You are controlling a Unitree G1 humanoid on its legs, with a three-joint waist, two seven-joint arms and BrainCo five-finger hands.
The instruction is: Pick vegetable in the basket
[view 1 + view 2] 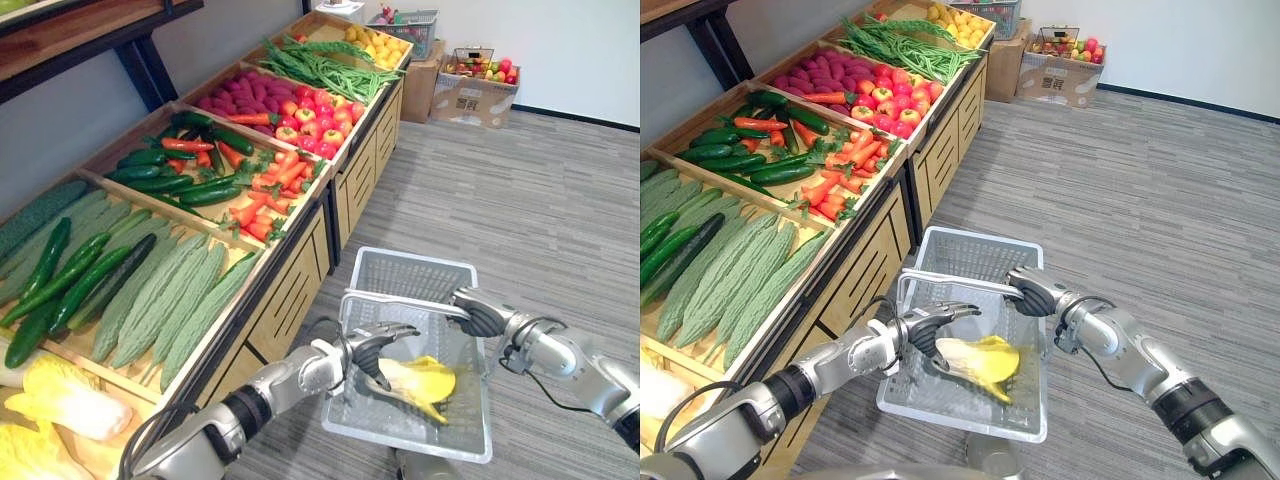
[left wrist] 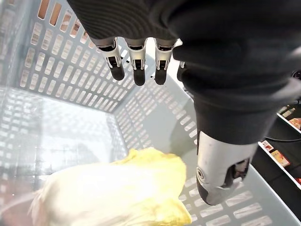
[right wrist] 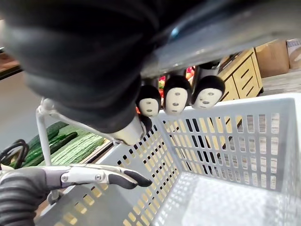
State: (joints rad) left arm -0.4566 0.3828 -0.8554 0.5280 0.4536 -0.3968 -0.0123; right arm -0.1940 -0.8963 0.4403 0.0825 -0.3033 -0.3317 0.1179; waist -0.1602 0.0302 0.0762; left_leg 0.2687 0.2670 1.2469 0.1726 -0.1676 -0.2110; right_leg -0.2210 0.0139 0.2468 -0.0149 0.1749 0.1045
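The left hand (image 1: 385, 348) hangs inside the basket (image 1: 415, 262) with its fingers (image 2: 136, 70) straight and loose and the thumb apart, closed on nothing. The task's vegetable, a pale yellow cabbage (image 1: 420, 382), lies just under it on the basket floor, toward the right wall. The right hand (image 1: 478, 312) is curled round the wire handle (image 1: 960, 282) and carries the basket just off the front edge of the wooden produce stand (image 1: 290, 290).

The drop looks done, so I judge the step in hand to be clearing out. The left hand should rise straight up with the fingers kept straight, so that they catch neither the leaves nor the handle bar above the wrist. The right hand should hold the basket level, since the cabbage sits off-centre and could tip it.

The basket holds this one cabbage. On the stand, the near corner compartment holds more cabbages (image 1: 60, 400). Next come bitter gourds (image 1: 160, 300) with cucumbers (image 1: 70, 275), then carrots (image 1: 270, 185), then apples (image 1: 315, 120), with green beans (image 1: 325, 65) toward the far end.
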